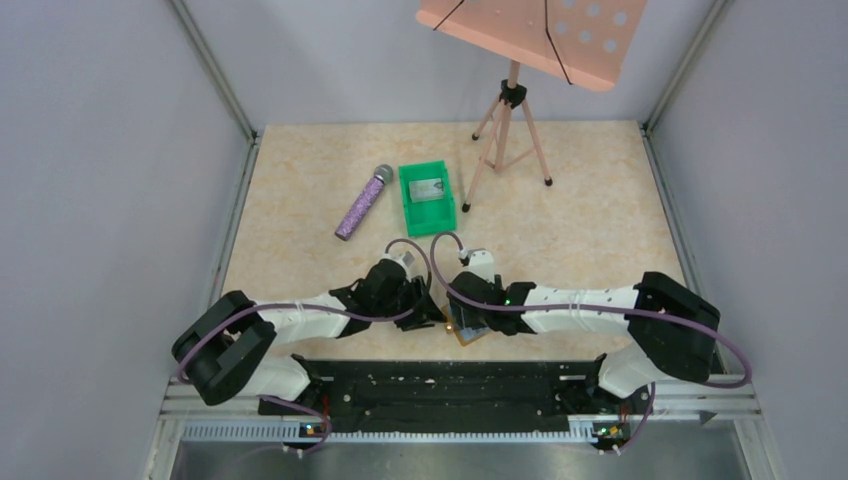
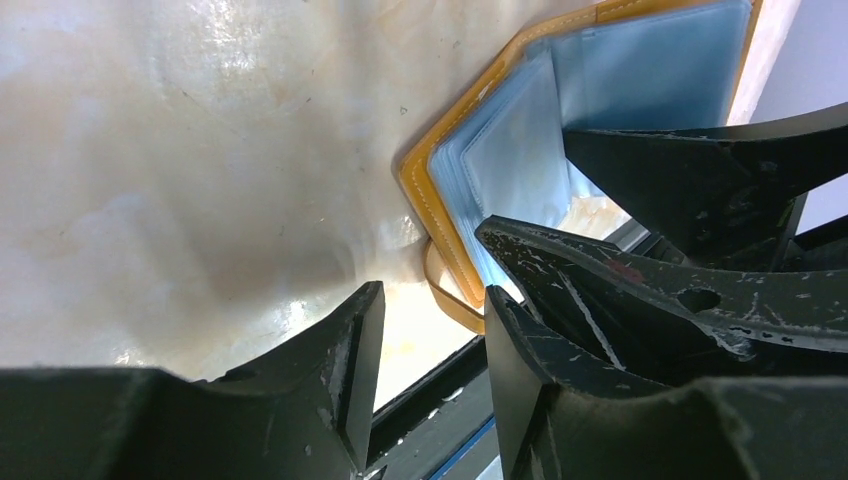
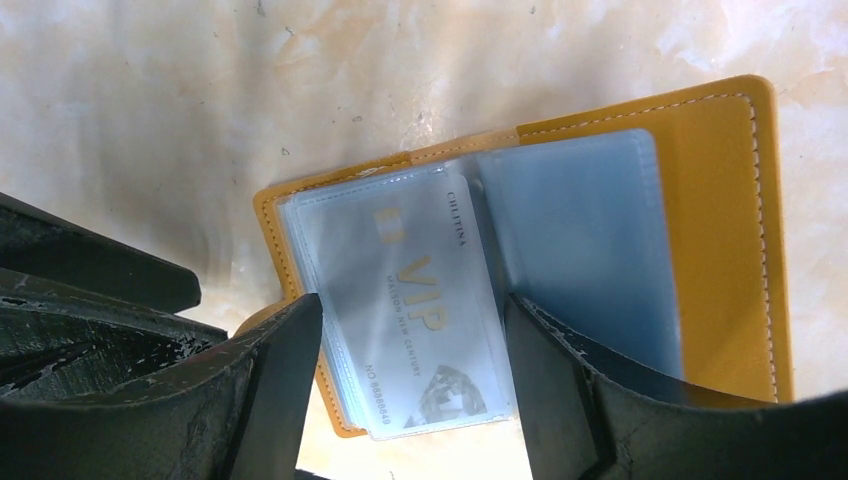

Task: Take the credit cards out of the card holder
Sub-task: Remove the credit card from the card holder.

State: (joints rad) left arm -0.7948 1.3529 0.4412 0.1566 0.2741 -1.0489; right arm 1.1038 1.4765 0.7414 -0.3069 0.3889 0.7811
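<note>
Extraction of a card, seemingly, with nothing gripped yet. Flat on table (image 1: 600,220), holder (image 3: 715,230) open, bin (image 1: 430,228) well beyond it. Over holder, right gripper (image 3: 412,320), fingers apart astride VIP card (image 3: 405,285) inside a clear sleeve. At holder's left side, left gripper (image 2: 432,295), fingers likewise parted, empty. Next likely calls for pinning holder, pinching card's edge, sliding it out.

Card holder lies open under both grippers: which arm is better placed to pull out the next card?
Right, probably. The right gripper, open, straddles the silver card pocketed in the card holder; the left gripper sits at its edge, better suited to steadying it.
</note>
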